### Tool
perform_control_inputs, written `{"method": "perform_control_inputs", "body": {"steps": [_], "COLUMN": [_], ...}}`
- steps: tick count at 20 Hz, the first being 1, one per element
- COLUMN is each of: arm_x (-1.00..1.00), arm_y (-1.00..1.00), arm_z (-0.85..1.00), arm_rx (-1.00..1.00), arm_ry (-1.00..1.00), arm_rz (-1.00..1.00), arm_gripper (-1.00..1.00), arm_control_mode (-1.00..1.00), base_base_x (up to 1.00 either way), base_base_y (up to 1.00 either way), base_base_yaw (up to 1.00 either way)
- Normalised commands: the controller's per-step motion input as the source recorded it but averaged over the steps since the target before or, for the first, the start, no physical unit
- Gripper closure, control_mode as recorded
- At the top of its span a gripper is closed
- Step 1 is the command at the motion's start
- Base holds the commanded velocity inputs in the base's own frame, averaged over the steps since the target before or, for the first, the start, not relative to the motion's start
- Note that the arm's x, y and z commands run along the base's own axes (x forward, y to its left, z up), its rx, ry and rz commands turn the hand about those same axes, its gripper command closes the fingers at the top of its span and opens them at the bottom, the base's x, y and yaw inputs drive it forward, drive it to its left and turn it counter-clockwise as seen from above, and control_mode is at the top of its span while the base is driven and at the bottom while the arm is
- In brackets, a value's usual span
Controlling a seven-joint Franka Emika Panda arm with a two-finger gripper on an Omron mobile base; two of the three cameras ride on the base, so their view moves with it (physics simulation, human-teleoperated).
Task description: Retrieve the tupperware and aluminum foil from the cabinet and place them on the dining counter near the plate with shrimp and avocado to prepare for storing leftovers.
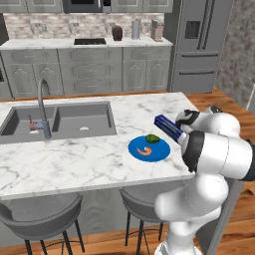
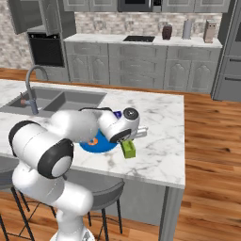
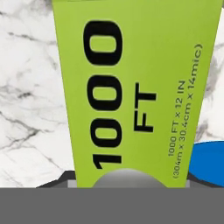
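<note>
I've got my gripper (image 2: 128,140) clamped across the aluminum foil (image 1: 168,127), hanging over the dining counter (image 1: 74,164) just beside the plate with shrimp and avocado (image 1: 149,148).

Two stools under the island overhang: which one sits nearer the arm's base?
The right-hand stool, right beside the robot's white body and below the blue plate. The other stool sits further left, below the sink.

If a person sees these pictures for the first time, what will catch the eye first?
First, the aluminum foil box held in the gripper above the dining counter; its green face fills much of the hand view. Next, the bright blue plate with shrimp and avocado, beside the box near the counter's front edge.
</note>
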Motion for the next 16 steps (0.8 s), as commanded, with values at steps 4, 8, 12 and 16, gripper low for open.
{"method": "perform_control_inputs", "body": {"steps": [4,8,12,16], "arm_x": [0.25,0.28,0.31,0.34], "arm_y": [-0.05,-0.01,0.00,-0.01], "arm_z": [-0.23,-0.22,-0.23,-0.22], "arm_rx": [0.01,0.01,0.00,0.01], "arm_ry": [0.00,0.00,0.00,0.00], "arm_rz": [-0.06,-0.05,-0.04,-0.04], "arm_gripper": [1.00,1.00,1.00,1.00], "arm_control_mode": [-1.00,-1.00,-1.00,-1.00], "base_base_x": [0.00,0.00,0.00,0.00], "base_base_y": [0.00,0.00,0.00,0.00], "base_base_yaw": [0.00,0.00,0.00,0.00]}}
